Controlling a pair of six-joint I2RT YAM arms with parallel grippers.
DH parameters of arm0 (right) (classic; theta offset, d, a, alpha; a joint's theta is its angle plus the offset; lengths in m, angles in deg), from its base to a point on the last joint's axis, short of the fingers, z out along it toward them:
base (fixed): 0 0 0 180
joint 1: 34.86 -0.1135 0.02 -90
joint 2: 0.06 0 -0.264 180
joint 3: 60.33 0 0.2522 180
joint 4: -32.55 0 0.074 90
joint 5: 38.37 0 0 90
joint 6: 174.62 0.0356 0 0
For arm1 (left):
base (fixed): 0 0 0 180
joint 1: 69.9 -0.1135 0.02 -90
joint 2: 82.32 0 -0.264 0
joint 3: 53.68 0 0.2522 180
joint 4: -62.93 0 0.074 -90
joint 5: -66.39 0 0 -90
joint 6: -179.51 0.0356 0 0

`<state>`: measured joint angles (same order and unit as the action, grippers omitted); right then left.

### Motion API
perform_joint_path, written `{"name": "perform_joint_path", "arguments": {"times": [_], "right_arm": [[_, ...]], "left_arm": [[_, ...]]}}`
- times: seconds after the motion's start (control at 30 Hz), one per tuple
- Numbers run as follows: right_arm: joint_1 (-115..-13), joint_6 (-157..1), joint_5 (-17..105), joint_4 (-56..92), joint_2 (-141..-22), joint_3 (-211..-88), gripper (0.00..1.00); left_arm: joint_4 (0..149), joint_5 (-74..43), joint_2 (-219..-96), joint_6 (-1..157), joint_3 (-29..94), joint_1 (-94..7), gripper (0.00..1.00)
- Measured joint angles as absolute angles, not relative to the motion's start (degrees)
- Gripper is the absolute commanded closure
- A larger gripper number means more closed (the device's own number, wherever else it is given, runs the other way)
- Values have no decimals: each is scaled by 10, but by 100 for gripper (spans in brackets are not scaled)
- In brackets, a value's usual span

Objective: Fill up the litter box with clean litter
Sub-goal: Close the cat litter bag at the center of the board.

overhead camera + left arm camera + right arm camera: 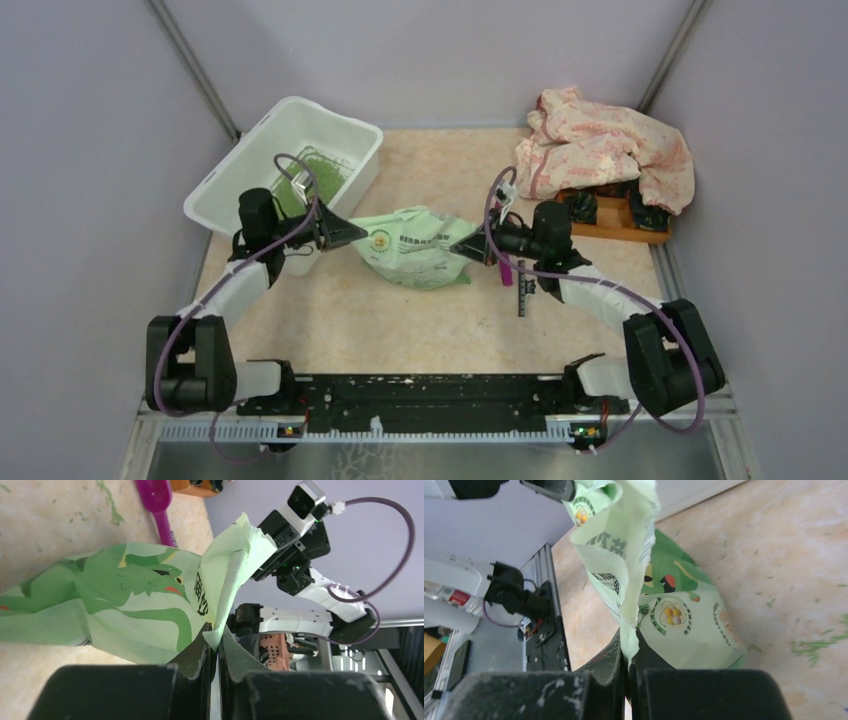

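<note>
Your left tool [352,232] is clenched on the left edge of the green bag [415,250], and your right tool [463,245] pinches its right edge. The litter box [225,175], far left, holds some clean litter [322,170].

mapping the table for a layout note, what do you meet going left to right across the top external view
litter box → left tool → green bag → right tool → purple handle → pink cloth
</note>
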<state>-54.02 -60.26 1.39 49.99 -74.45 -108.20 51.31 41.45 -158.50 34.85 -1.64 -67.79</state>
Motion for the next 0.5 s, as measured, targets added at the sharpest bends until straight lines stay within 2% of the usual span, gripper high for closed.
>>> {"name": "perform_joint_path", "arguments": {"times": [0.2,0.5], "right_arm": [[-578,-597,29,487,-710,-1028,100],[-584,-551,34,417,-655,-966,100]], "left_arm": [[709,385,-1510,479,-25,-678,88],[891,353,-1429,573,-55,-677,85]]}}
